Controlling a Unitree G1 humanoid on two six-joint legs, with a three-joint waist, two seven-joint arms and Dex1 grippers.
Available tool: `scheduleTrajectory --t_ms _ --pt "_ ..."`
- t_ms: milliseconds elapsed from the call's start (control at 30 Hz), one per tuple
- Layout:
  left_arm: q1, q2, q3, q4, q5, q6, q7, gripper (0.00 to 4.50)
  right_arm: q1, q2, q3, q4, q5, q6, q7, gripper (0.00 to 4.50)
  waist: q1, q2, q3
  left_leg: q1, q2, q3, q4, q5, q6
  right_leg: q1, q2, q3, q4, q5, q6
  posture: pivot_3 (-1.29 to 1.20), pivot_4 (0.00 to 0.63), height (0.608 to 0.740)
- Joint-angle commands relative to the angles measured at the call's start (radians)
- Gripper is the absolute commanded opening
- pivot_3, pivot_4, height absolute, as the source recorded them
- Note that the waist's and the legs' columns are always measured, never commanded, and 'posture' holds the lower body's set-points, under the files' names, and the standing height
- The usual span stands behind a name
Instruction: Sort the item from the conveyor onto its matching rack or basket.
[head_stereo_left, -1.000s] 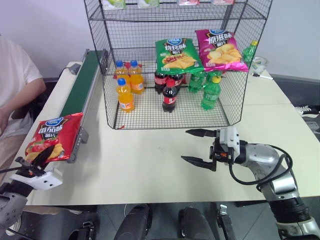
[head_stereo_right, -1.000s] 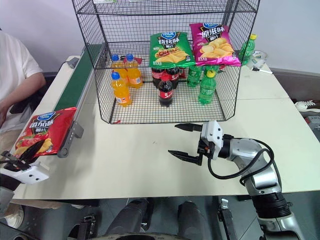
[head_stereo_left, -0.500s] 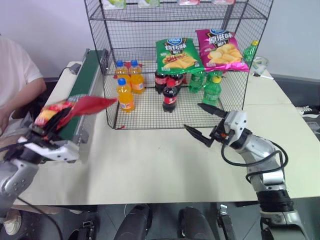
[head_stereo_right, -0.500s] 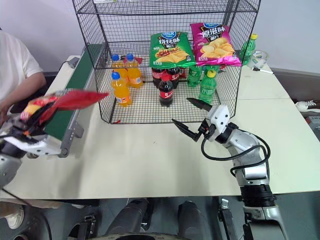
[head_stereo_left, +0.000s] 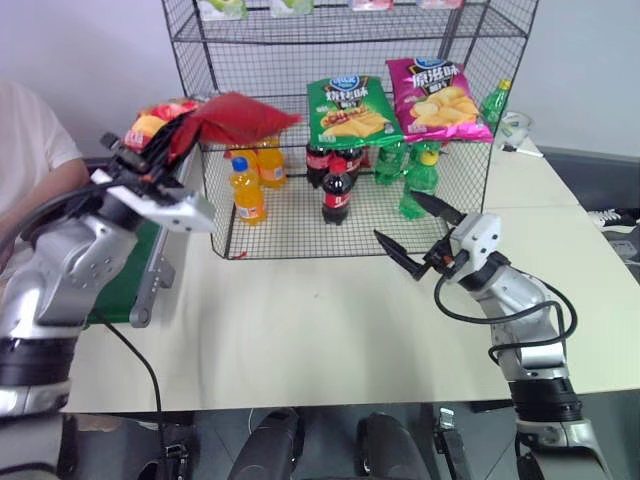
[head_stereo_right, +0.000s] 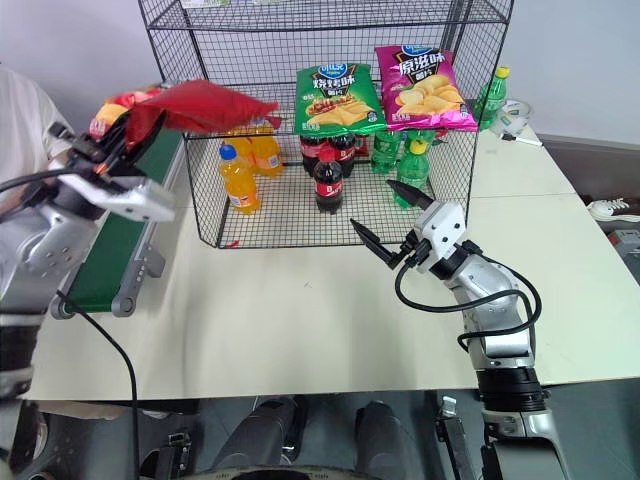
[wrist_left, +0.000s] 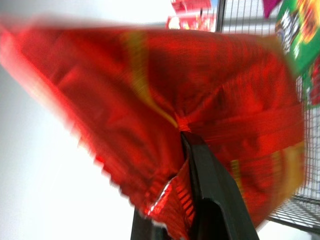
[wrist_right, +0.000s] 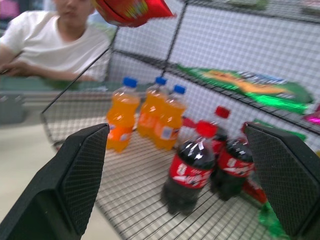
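— Well, what can't you see from where you stand?

— The rack first: its upper shelves run off the top edge, so the packets up there are cut off. The desk shows bare pale surface across the whole front, and its right end runs out of frame. The conveyor is mostly covered by the left arm; only its near end with the metal bracket shows, at the desk's left edge. A person in a white shirt sits beyond the belt, cut by the frame.

— And the red bag?

— The red chip bag is up in the air, level with the rack's middle shelf and just beside its left front corner post. Its printed face is turned away, and in the wrist camera it is a red smear. The left tool is pinched tight on the bag's crimped end; one black finger shows against the foil.

— The other arm?

— The right tool hangs empty over the desk before the rack's open front, fingers spread wide. Behind it on the mesh floor are cola bottles and orange soda bottles, clear of it. On the shelf above, the green chip bag and magenta chip bag lie side by side, with free mesh to their left.
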Motion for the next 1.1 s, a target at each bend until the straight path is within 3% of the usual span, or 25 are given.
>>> scheduleTrajectory --t_ms 33,233,467,667,1033,1100 --pt "-0.137 -0.016 -0.069 0.153 0.088 -0.022 0.117 0.09 -0.016 0.008 -0.016 -0.049 0.012 -0.009 -0.025 4.5 0.001 0.0 0.0 0.0 0.0 0.0 0.0 0.0 0.0 0.0 0.0 0.0 0.0 0.0 0.0 0.0 0.15 0.74" --pt "-0.385 -0.084 -0.275 0.526 0.269 -0.057 0.342 0.09 -0.01 0.009 -0.01 -0.075 0.004 0.003 -0.054 4.5 0.003 -0.001 0.0 0.0 -0.001 0.0 0.0 0.0 0.0 0.0 0.0 0.0 0.003 0.0 0.001 0.0 0.15 0.74" --pt "-0.556 -0.166 -0.434 0.892 0.347 0.016 0.522 0.09 0.007 -0.003 -0.01 -0.101 -0.006 0.016 -0.07 4.5 -0.011 -0.002 0.001 0.0 -0.001 0.0 0.001 0.001 0.0 -0.002 0.0 0.0 0.005 -0.001 0.003 0.0 0.15 0.74" --pt "-0.598 -0.257 -0.461 1.096 0.283 0.109 0.492 0.09 0.024 -0.006 -0.006 -0.124 -0.007 0.034 -0.08 4.5 -0.021 -0.002 0.001 -0.001 -0.003 0.0 0.001 0.001 0.0 -0.002 -0.001 0.0 0.005 -0.001 0.003 0.0 0.15 0.74" --pt "-0.7 -0.331 -0.443 1.181 0.148 0.123 0.376 0.09 0.019 -0.001 0.008 -0.124 -0.018 0.045 -0.083 4.5 -0.02 -0.003 0.0 -0.003 -0.003 -0.001 0.002 0.001 0.0 -0.002 -0.001 0.0 0.006 -0.002 0.004 0.0 0.15 0.74" --pt "-0.702 -0.331 -0.444 1.179 0.133 0.103 0.36 0.6 0.021 -0.001 0.009 -0.125 -0.023 0.044 -0.085 4.5 -0.02 -0.003 0.0 -0.003 -0.003 -0.001 0.002 0.001 0.0 -0.002 -0.001 0.0 0.006 -0.002 0.004 0.0 0.15 0.74"
